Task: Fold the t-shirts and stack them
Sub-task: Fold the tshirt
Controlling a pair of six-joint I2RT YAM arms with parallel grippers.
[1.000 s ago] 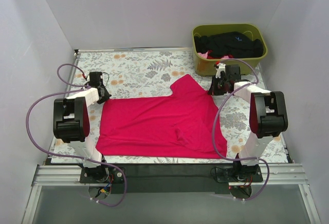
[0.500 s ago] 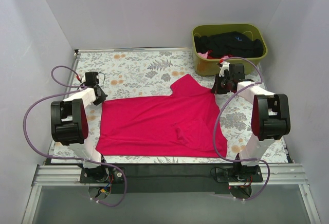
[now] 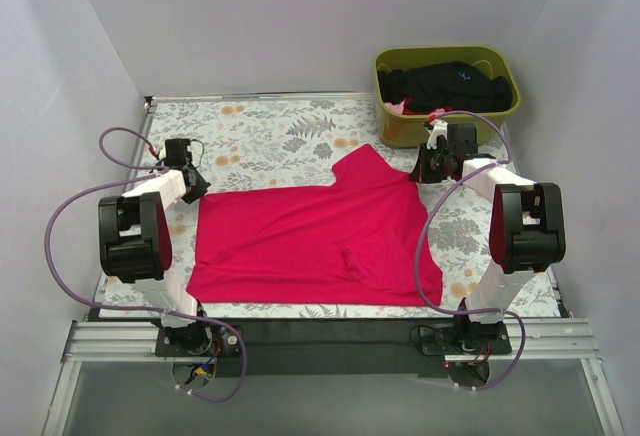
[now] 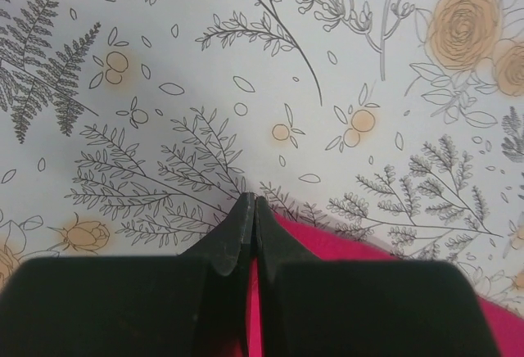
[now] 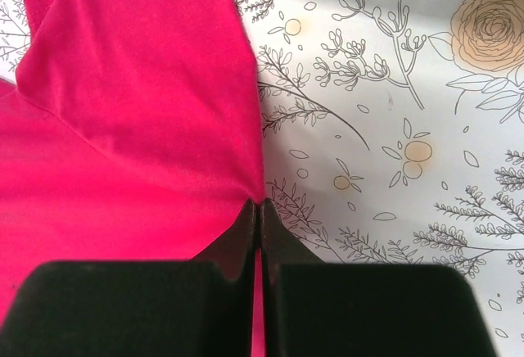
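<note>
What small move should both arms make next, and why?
Probably lift both ends slightly together, to start a fold. The left gripper and right gripper are shut on the far edge of the red t-shirt, which lies spread out.

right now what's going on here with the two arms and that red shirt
Two robot arms are working on a red t-shirt spread out on the flowered table. The left fingers are shut on its far left corner, and the right fingers are shut on its far right corner, beside the sleeve. No fold is made yet. A green bin at the table's far right corner holds black clothes.
</note>
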